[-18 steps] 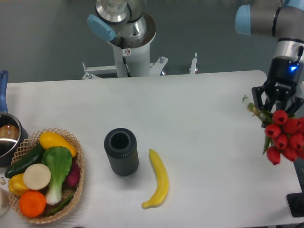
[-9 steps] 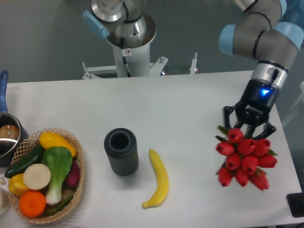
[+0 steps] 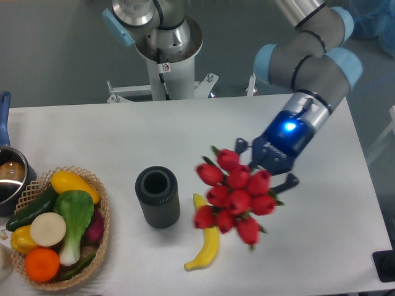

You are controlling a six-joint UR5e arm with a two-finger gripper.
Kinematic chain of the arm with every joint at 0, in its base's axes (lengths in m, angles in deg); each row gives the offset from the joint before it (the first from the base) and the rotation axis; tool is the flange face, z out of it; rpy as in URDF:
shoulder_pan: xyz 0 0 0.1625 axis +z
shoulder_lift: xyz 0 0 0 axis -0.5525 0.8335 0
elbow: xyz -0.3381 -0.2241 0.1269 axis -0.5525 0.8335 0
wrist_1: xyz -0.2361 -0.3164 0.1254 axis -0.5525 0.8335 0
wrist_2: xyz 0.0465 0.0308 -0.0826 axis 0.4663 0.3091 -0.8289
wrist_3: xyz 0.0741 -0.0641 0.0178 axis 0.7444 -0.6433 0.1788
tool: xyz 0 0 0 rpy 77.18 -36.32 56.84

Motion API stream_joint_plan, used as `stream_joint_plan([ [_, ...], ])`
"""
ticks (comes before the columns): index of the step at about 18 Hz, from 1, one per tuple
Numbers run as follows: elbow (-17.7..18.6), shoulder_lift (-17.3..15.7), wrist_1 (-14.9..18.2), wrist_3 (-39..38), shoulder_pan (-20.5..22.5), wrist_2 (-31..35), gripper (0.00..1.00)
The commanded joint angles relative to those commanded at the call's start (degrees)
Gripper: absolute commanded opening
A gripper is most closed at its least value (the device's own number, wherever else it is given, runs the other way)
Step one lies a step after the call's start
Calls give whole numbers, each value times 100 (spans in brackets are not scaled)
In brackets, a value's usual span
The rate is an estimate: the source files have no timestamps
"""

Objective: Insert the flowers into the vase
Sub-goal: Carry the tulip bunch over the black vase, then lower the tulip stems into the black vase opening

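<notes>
Flowers, a bunch of red tulip buds, hang above the bench right of centre, blooms turned toward the camera and slightly blurred. The stems are hidden behind the blooms. The pincer stands just behind the upper right of the bunch and holds it; two dark fingers show at either side of the cluster, and how they stand on the stems cannot be seen. The wrist above the pincer carries a lit blue ring, and the grey arm with pale blue joint caps rises to the upper right.

The vase, a short dark ribbed cylinder, stands upright on the bench left of the bunch, apart from it, its round mouth open and dark inside. A banana lies between vase and bunch; its middle is covered in this view by the lowest blooms.

At the lower left a wicker basket holds a yellow squash, a dark green cucumber, a leafy green, an orange, a yellow pepper, a pale round slice and a purple piece. Beside the basket, at the left edge, is a metal pot with a blue handle. The arm's base column stands behind the bench's far edge.
</notes>
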Motion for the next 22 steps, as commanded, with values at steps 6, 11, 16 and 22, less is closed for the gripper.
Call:
stream_joint_plan([
  [6,711,-422,0,500,-351,-334,25],
  [11,1002,-616,9,563,-378,-1037,26],
  [16,1204,-607,9,738,-413,-1390,25],
  [22,1327,-572,9,756,-405,-1556,25],
])
